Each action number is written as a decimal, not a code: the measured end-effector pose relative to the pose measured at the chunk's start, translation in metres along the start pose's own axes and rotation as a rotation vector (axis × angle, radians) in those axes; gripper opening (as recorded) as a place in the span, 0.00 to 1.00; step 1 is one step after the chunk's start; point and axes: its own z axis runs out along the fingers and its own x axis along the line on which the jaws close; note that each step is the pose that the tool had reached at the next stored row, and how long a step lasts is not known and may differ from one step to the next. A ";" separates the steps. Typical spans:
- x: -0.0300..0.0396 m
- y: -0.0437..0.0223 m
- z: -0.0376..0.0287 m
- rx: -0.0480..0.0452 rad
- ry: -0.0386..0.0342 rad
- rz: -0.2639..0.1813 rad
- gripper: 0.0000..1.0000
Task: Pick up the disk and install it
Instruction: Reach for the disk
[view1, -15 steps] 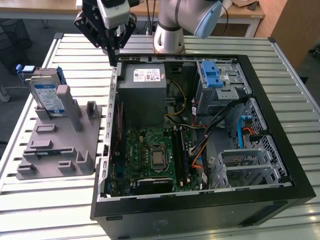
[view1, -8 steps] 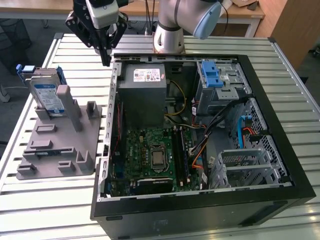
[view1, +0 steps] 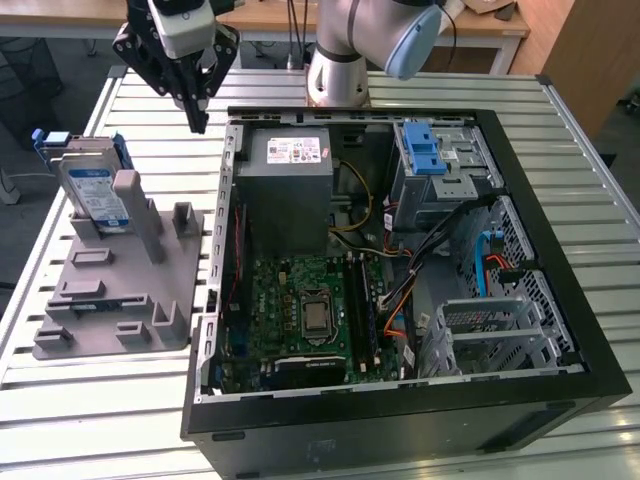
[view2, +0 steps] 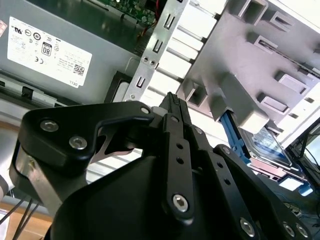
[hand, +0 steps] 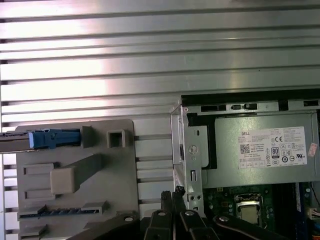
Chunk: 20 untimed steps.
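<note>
Claw (view1: 198, 118), tips pressed together and empty, is hovering beside the computer case (view1: 400, 425), the disk (view1: 93, 188) standing well apart in the grey holder (view1: 110, 290) at the exterior view's left.

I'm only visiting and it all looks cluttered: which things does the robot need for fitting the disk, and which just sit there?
For the job: the disk, standing in the grey holder; the gripper, fingers shut and empty; the open computer case; probably its drive cage.
Just there: power supply; motherboard; slatted table.
</note>
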 end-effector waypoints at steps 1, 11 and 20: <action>0.0000 0.0000 0.0000 0.0000 0.0000 0.000 0.15; 0.0001 0.0000 0.0001 0.0000 0.0001 0.000 0.15; 0.0025 -0.0002 0.0001 0.0000 0.0002 0.000 0.15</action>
